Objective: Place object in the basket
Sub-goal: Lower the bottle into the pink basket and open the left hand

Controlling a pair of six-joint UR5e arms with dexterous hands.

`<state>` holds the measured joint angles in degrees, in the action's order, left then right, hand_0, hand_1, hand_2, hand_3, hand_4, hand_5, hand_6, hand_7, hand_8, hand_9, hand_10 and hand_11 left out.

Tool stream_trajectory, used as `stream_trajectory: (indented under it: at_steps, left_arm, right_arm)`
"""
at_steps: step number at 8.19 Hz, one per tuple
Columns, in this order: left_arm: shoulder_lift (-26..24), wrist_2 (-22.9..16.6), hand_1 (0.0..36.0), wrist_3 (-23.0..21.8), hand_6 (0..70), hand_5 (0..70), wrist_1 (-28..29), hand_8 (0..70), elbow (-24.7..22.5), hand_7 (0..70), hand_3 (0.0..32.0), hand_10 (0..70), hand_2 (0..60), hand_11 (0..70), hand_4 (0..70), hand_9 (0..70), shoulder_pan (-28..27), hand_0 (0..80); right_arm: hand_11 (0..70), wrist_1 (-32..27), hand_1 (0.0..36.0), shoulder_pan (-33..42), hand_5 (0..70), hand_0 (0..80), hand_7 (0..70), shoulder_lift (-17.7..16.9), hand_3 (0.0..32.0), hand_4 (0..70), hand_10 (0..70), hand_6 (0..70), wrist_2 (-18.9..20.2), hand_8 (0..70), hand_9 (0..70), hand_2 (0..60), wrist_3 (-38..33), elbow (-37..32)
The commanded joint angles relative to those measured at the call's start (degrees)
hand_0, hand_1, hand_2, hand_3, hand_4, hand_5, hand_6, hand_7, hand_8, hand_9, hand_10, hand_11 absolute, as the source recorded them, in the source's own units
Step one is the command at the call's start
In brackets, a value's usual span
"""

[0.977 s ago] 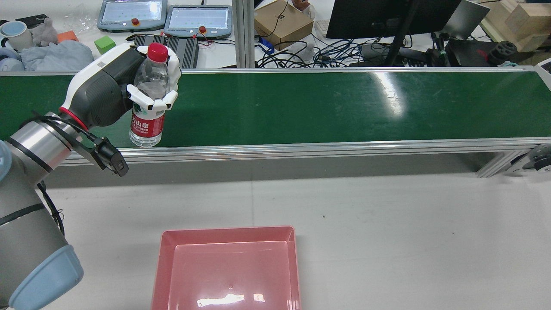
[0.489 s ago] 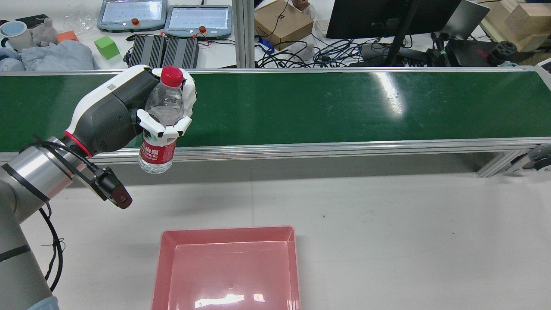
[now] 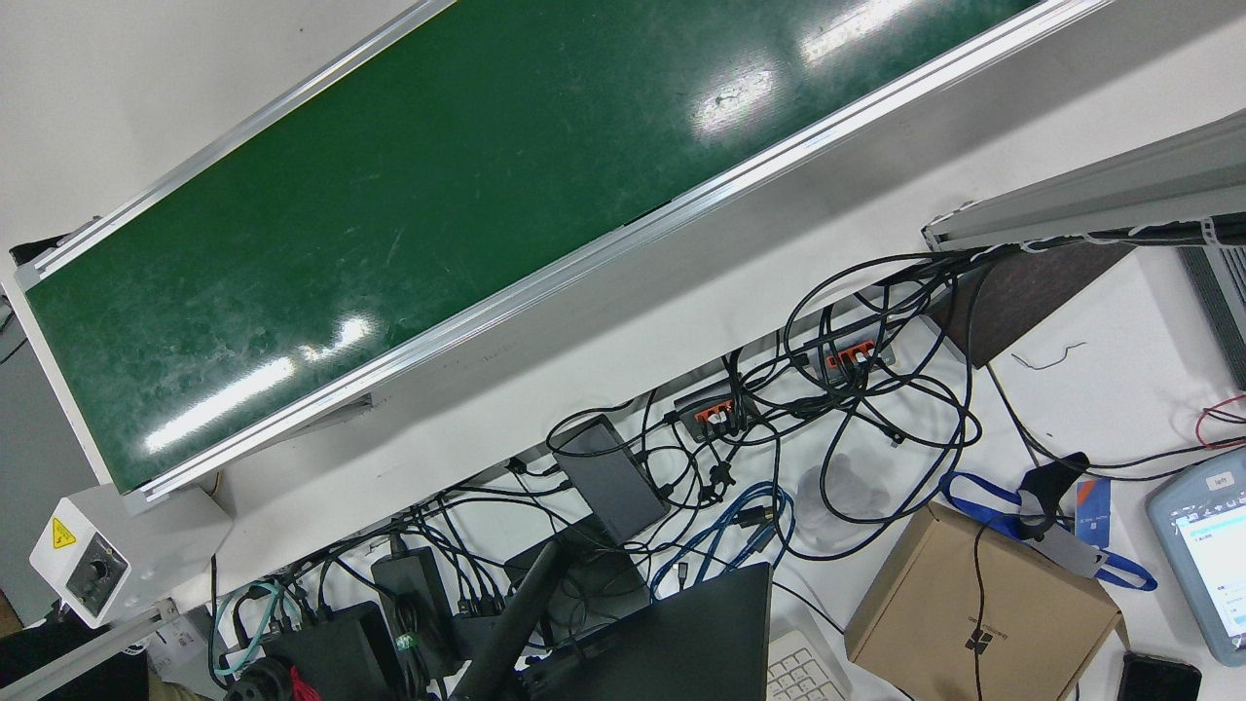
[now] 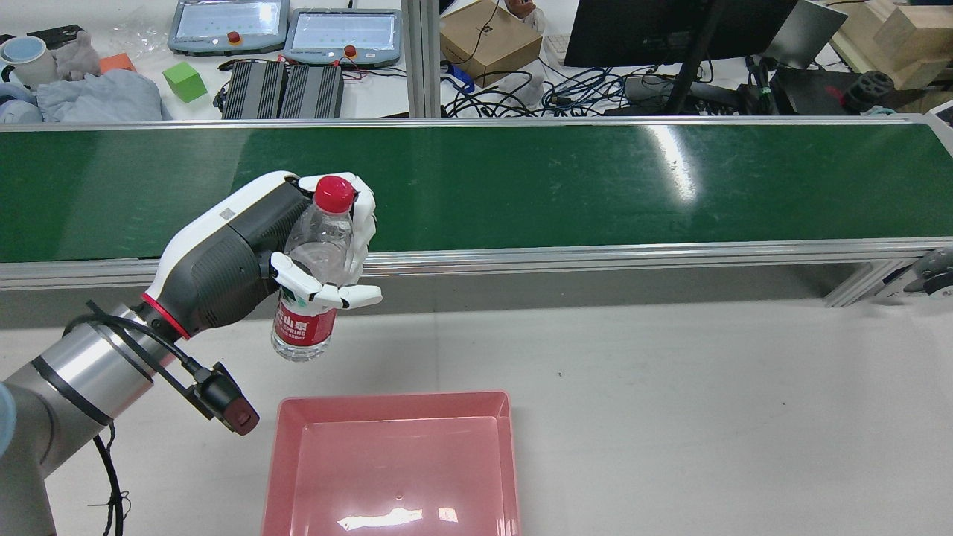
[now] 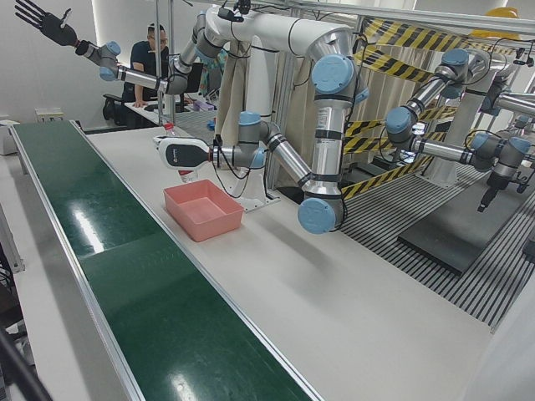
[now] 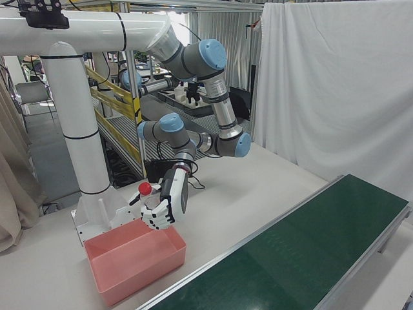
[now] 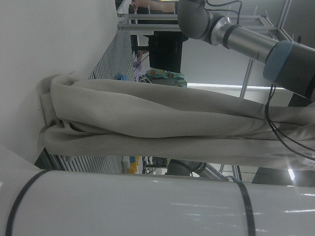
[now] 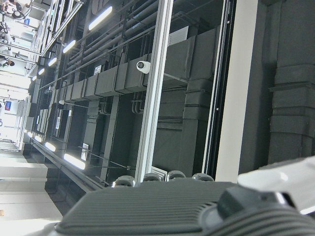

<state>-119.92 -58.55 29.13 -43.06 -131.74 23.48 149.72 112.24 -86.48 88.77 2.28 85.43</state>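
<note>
A clear water bottle with a red cap and red label hangs upright in my left hand, which is shut around its upper body. It hovers over the white table just beyond the far-left corner of the pink basket, which holds nothing. The right-front view shows my left hand and the bottle's cap just above the basket. In the left-front view my left hand is behind the basket. My right hand is raised high, fingers spread.
A long green conveyor belt with aluminium rails runs across the table beyond the basket. Behind it are teach pendants, a cardboard box, cables and a monitor. White table surface lies right of the basket.
My left hand has carried the bottle off the belt's near edge, moving right and toward the basket. The bottle now hangs over the white table close to the basket's far-left corner.
</note>
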Motion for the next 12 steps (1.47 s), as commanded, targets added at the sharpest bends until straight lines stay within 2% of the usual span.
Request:
stream_trajectory:
  at_steps: [1, 2, 3, 4, 5, 6, 7, 8, 12]
  left_arm:
    - [0.3, 1.9, 30.4, 1.0, 70.0, 70.0, -1.2, 70.0, -1.5, 70.0, 0.0, 70.0, 17.6, 70.0, 33.5, 70.0, -1.6, 80.0]
    - [0.3, 1.9, 24.7, 2.4, 69.9, 70.0, -1.2, 70.0, -1.5, 70.0, 0.0, 70.0, 3.1, 70.0, 31.1, 70.0, -1.5, 80.0]
    - [0.6, 1.8, 7.4, 2.3, 61.9, 70.0, -0.8, 70.0, -1.9, 70.0, 0.0, 69.6, 0.0, 70.0, 25.9, 70.0, -1.2, 71.6]
    - [3.7, 1.8, 0.0, 2.3, 38.5, 70.0, 1.5, 58.8, -3.9, 51.4, 0.0, 52.7, 0.0, 70.0, 18.4, 70.0, -1.5, 49.9]
    - [6.3, 1.8, 0.0, 2.3, 18.3, 50.4, 4.8, 30.1, -5.5, 18.4, 0.0, 33.4, 0.0, 46.9, 16.3, 36.4, -1.8, 37.2]
    - [6.5, 1.8, 0.0, 2.1, 15.4, 46.7, 6.0, 21.7, -7.6, 13.1, 0.0, 25.2, 0.0, 36.1, 17.0, 24.4, -3.2, 41.7]
    - [7.0, 1.7, 0.0, 2.1, 14.6, 45.5, 6.0, 20.3, -10.2, 12.3, 0.0, 21.8, 0.0, 31.8, 16.3, 23.0, -3.8, 49.3]
    - [7.5, 1.9, 0.0, 2.3, 13.5, 45.0, 6.0, 19.6, -11.5, 11.2, 0.0, 20.4, 0.0, 29.8, 15.2, 22.0, -4.8, 50.3]
    - [7.8, 1.9, 0.0, 2.1, 10.7, 44.5, 6.0, 15.2, -11.6, 8.6, 0.8, 17.7, 0.0, 26.0, 12.4, 17.7, -5.1, 50.3]
  right_arm:
    - [0.0, 0.0, 0.0, 0.0, 0.0, 0.0, 0.0, 0.0, 0.0, 0.0, 0.0, 0.0, 0.0, 0.0, 0.0, 0.0, 0.0, 0.0]
    - [0.0, 0.0, 0.0, 0.0, 0.0, 0.0, 0.0, 0.0, 0.0, 0.0, 0.0, 0.0, 0.0, 0.0, 0.0, 0.0, 0.0, 0.0]
    - [0.0, 0.0, 0.0, 0.0, 0.0, 0.0, 0.0, 0.0, 0.0, 0.0, 0.0, 0.0, 0.0, 0.0, 0.0, 0.0, 0.0, 0.0]
    - [0.0, 0.0, 0.0, 0.0, 0.0, 0.0, 0.0, 0.0, 0.0, 0.0, 0.0, 0.0, 0.0, 0.0, 0.0, 0.0, 0.0, 0.0]
    - [0.0, 0.0, 0.0, 0.0, 0.0, 0.0, 0.0, 0.0, 0.0, 0.0, 0.0, 0.0, 0.0, 0.0, 0.0, 0.0, 0.0, 0.0]
    - [0.0, 0.0, 0.0, 0.0, 0.0, 0.0, 0.0, 0.0, 0.0, 0.0, 0.0, 0.0, 0.0, 0.0, 0.0, 0.0, 0.0, 0.0]
    - [0.0, 0.0, 0.0, 0.0, 0.0, 0.0, 0.0, 0.0, 0.0, 0.0, 0.0, 0.0, 0.0, 0.0, 0.0, 0.0, 0.0, 0.0]
    - [0.0, 0.0, 0.0, 0.0, 0.0, 0.0, 0.0, 0.0, 0.0, 0.0, 0.0, 0.0, 0.0, 0.0, 0.0, 0.0, 0.0, 0.0]
    - [0.0, 0.0, 0.0, 0.0, 0.0, 0.0, 0.0, 0.0, 0.0, 0.0, 0.0, 0.0, 0.0, 0.0, 0.0, 0.0, 0.0, 0.0]
